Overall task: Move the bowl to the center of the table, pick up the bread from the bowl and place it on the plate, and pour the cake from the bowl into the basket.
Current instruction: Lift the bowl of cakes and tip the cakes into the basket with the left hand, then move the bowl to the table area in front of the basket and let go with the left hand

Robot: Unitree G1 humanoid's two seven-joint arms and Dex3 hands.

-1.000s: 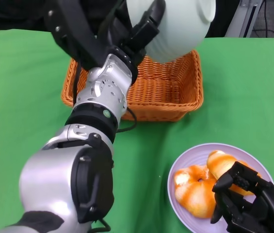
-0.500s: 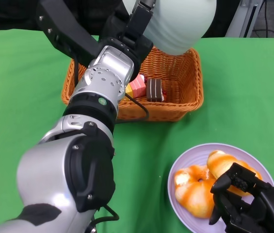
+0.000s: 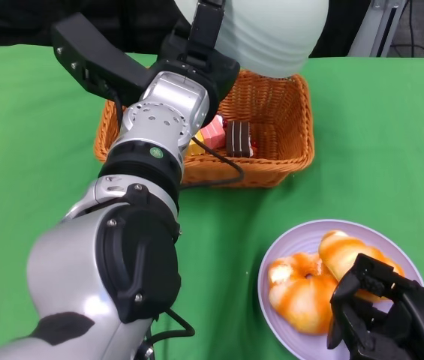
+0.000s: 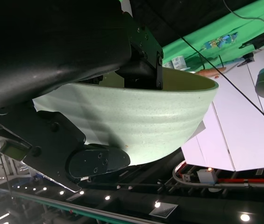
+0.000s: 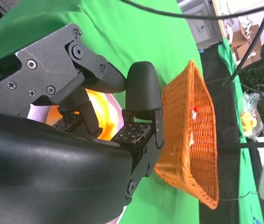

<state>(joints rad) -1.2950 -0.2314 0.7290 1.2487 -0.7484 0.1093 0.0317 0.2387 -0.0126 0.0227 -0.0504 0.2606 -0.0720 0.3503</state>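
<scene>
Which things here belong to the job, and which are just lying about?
Job:
bowl, held tipped over the basket by the left hand
basket
cake in the basket
bread on the plate

Lying about:
green cloth
black cable on the left arm

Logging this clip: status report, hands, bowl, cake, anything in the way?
Left hand grips tipped bowl above basket. Cake in basket. Right hand shut over bread on plate. No obstruction seen.
</scene>
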